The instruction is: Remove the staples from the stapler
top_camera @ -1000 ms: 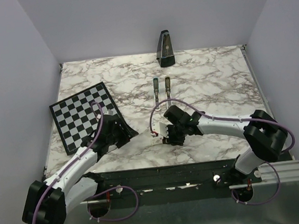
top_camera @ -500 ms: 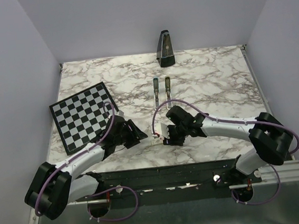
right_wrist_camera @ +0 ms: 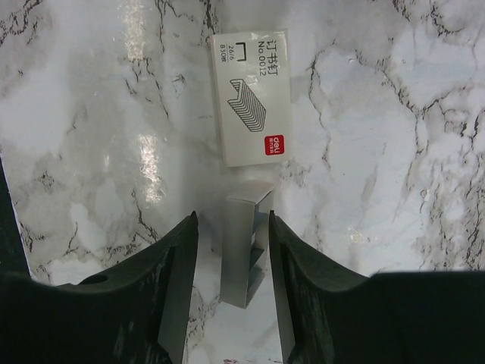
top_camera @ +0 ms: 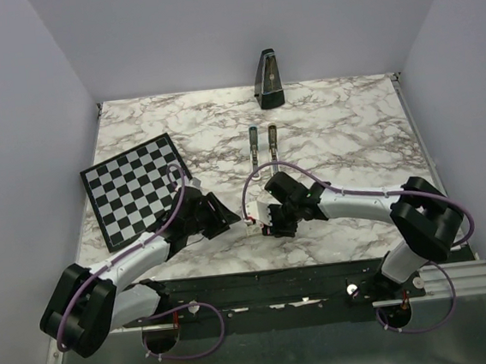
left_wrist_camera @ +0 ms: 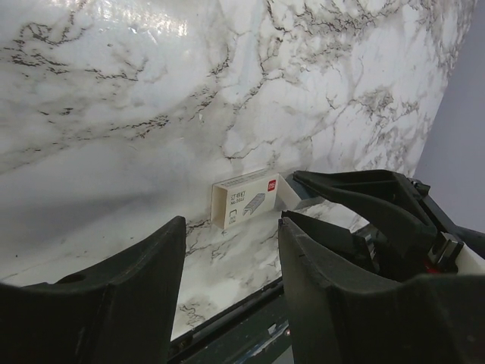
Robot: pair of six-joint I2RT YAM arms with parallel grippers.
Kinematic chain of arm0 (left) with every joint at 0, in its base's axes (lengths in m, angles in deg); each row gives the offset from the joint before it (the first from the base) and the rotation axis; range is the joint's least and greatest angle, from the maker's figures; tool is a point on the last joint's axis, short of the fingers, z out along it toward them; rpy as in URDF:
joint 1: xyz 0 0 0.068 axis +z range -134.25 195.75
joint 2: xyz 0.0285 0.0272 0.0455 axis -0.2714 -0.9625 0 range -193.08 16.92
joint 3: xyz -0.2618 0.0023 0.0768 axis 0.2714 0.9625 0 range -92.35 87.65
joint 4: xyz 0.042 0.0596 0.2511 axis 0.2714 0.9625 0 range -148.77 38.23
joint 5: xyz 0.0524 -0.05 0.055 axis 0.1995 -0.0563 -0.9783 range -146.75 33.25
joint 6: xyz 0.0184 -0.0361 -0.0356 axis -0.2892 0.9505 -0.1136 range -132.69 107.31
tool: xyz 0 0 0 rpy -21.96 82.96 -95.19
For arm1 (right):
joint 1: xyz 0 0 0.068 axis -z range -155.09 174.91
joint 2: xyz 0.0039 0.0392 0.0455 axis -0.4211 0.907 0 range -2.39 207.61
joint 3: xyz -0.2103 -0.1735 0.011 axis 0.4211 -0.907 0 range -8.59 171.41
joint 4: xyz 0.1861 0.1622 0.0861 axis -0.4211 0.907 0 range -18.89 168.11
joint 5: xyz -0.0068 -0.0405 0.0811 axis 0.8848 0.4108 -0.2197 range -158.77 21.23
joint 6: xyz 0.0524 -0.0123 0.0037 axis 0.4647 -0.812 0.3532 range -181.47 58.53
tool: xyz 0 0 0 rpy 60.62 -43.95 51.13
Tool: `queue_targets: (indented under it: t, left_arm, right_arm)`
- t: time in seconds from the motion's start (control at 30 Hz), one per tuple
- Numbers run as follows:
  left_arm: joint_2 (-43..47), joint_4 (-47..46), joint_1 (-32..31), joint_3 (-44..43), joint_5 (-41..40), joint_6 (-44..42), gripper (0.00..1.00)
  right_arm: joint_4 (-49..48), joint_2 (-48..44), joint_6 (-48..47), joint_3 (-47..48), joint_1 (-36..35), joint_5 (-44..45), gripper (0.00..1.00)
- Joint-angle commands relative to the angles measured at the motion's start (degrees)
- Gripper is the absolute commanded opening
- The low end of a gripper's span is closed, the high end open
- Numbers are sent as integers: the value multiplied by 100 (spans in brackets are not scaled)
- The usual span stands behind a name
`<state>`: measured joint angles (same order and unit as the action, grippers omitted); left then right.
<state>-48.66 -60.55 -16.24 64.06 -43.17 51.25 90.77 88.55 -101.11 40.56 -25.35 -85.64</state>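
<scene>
Right gripper (right_wrist_camera: 232, 226), jaws apart, straddles a grey staple strip (right_wrist_camera: 244, 258) beside the box (right_wrist_camera: 250, 98); pinch its long sides squarely; left gripper (left_wrist_camera: 231, 236) hangs unclenched, empty.

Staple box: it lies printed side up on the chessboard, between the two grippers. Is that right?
Not on the chessboard. The staple box lies printed side up on the bare marble table, between the left gripper and the right gripper. The right wrist view shows marble all round it; the chessboard sits apart, to the left, in the top view.
</scene>
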Motion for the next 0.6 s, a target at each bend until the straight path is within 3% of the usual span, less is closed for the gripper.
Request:
queue_targets:
  t: [0.0, 0.33, 0.57]
  left_arm:
    - [186, 160, 35, -49, -93, 57, 59]
    - [204, 407, 43, -163, -216, -84, 59]
    - [212, 547, 52, -225, -286, -163, 59]
  right_arm:
    - [108, 21, -71, 95, -36, -10, 52]
    - [416, -436, -44, 315, -36, -63, 53]
    - [486, -164, 17, 376, -28, -229, 54]
